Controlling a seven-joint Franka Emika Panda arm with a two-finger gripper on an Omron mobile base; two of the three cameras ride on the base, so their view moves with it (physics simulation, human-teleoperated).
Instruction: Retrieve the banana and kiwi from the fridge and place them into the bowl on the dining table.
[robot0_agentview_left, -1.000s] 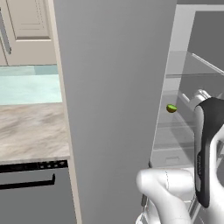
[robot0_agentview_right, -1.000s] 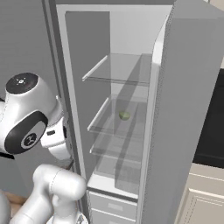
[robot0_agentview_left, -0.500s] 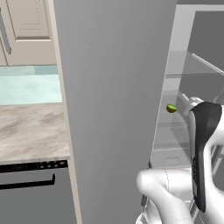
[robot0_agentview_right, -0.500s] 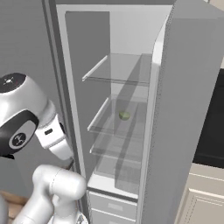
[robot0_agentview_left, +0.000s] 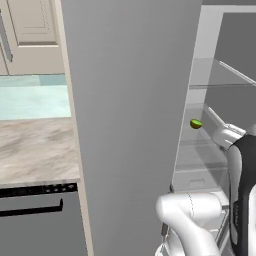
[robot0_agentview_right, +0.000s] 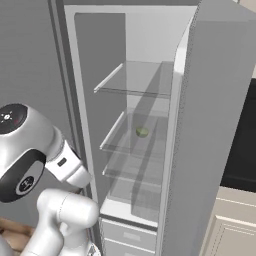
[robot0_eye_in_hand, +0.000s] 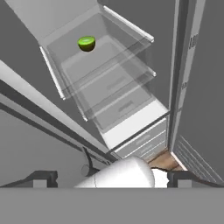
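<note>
While the hand (robot0_eye_in_hand: 112, 178) stays low with nothing between its spread fingertips, the kiwi (robot0_eye_in_hand: 86, 43) lies far ahead on a glass shelf (robot0_eye_in_hand: 109, 57).

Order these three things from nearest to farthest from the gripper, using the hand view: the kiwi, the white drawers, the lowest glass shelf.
1. The white drawers, at the fridge's bottom, closest to the gripper.
2. The lowest glass shelf, just beyond the drawers.
3. The kiwi, on a higher shelf, deepest in this view.
</note>
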